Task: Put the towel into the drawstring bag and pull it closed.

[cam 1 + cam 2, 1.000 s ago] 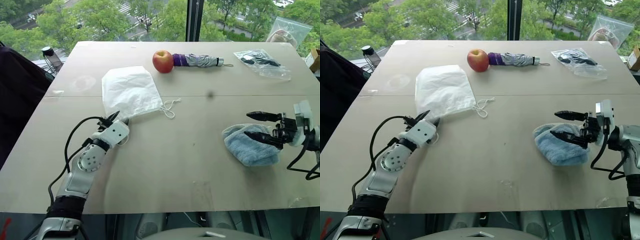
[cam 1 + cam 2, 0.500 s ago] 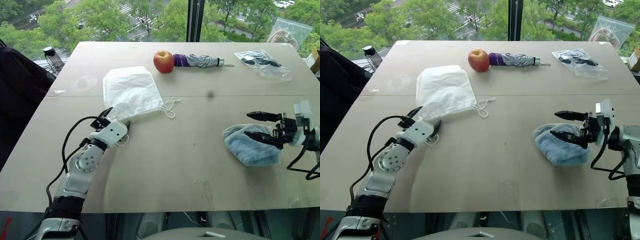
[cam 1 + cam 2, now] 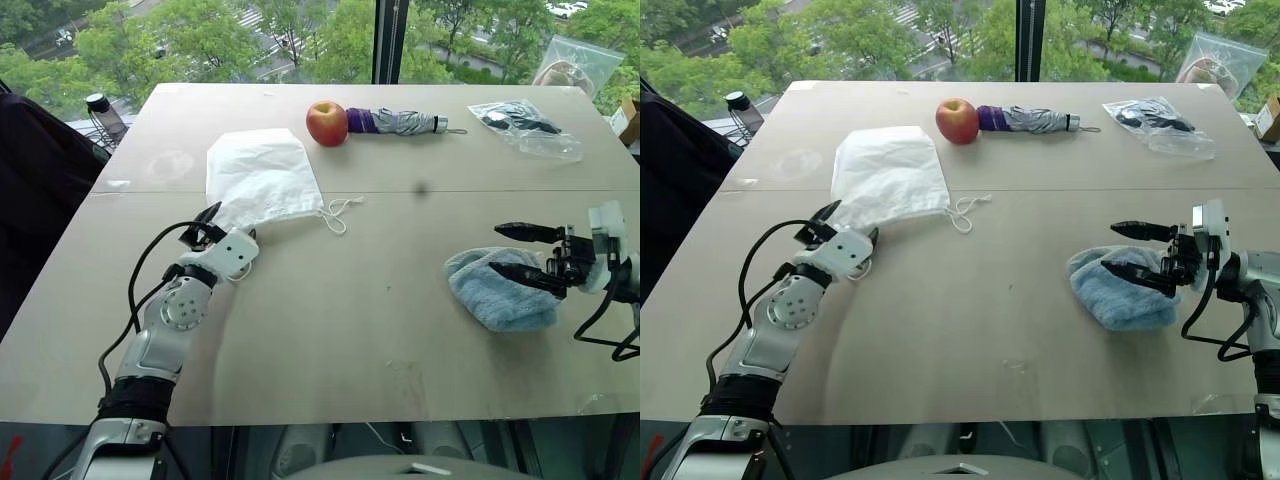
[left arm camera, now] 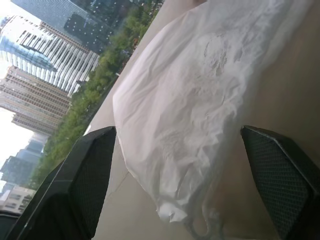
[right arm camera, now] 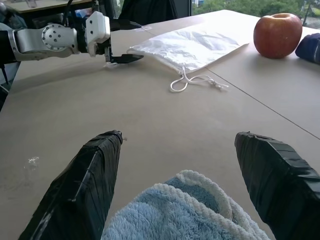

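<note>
Your left pincer has spread wide, empty, at the drawstring bag's corner, upper left of frame; right pincer gapes over the towel, lower right; nothing's grasped yet.

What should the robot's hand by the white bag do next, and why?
Probably ease the left gripper forward and close on the near corner of the drawstring bag. Its fingers are open with the bag's edge lying between them on the table, nothing held yet. The towel waits under the open right gripper, so the bag likely needs holding first.
</note>
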